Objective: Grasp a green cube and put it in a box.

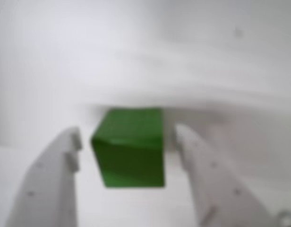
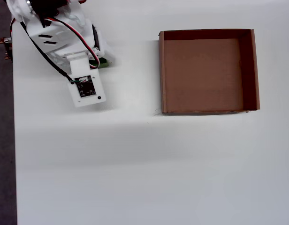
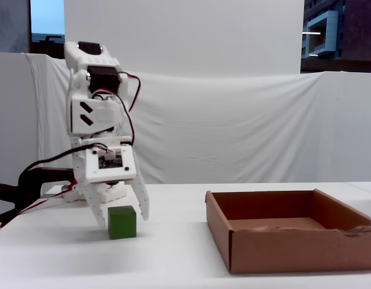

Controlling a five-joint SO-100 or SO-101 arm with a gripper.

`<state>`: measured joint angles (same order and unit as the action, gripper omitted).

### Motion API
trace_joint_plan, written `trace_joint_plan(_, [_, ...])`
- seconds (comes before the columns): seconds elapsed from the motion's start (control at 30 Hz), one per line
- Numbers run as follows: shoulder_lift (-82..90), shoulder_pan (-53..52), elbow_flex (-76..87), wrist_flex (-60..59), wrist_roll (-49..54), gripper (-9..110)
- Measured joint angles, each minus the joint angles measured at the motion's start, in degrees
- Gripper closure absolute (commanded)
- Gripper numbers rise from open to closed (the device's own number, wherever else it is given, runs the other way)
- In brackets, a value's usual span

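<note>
Fixed view: white gripper (image 3: pixel 121 221), jaws spread and lowered astride the green cube (image 3: pixel 122 222) on the table (image 3: pixel 173 253), box (image 3: pixel 292 248) at 3 o'clock.

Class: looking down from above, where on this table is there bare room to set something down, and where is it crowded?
Bare: the box floor, the strip between gripper and box, and the whole tabletop below both. Crowded: the top-left corner, where the arm straddles the green cube.

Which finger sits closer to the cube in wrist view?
The right finger: only a thin gap separates it from the green cube. The left finger stands slightly farther off. Gripper is open.
</note>
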<state>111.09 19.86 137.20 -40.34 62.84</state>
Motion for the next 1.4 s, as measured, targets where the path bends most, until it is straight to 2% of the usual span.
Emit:
trace_joint_plan(0.63, [0.0, 0.0, 0.97, 0.97, 0.0, 86])
trace_joint_plan(1.2, [0.0, 0.0, 0.97, 1.05, 0.0, 88])
trace_joint_plan(1.4, [0.26, 1.14, 0.09, -3.43, 0.0, 88])
